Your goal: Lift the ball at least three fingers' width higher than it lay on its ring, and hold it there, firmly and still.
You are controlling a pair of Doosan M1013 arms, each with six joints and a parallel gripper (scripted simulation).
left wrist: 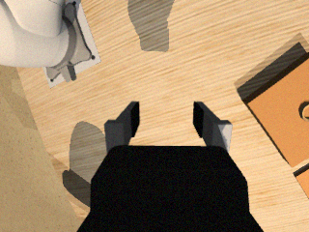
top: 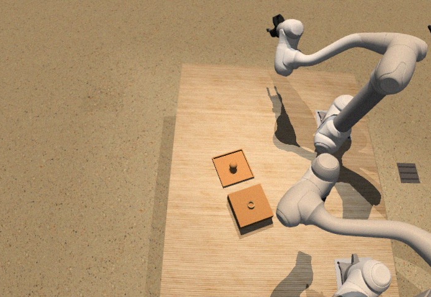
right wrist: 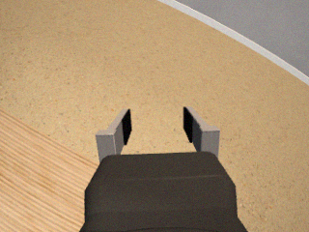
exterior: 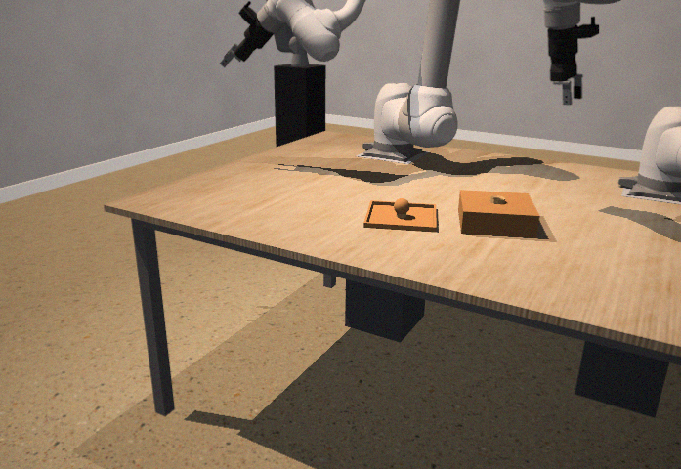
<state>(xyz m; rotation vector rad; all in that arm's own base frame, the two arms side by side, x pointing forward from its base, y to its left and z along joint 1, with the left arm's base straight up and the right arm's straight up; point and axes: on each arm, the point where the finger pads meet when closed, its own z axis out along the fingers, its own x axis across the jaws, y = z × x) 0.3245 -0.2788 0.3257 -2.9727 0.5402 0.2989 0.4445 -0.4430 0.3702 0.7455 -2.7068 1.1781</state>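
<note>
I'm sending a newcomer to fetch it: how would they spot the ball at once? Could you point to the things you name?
On the wooden table (top: 201,104) (exterior: 275,232), find the shallow orange tray (top: 220,180) (exterior: 371,225) beside the taller orange block (top: 243,216) (exterior: 498,225). The ball (top: 233,164) (exterior: 402,206) is inside the tray's rim: small, orange and round, whereas the block carries only a small open ring (top: 248,206) (exterior: 494,199).

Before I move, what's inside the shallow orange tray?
An orange ball sits near the middle of the shallow orange tray. What's directly under the ball is hidden by it.
</note>
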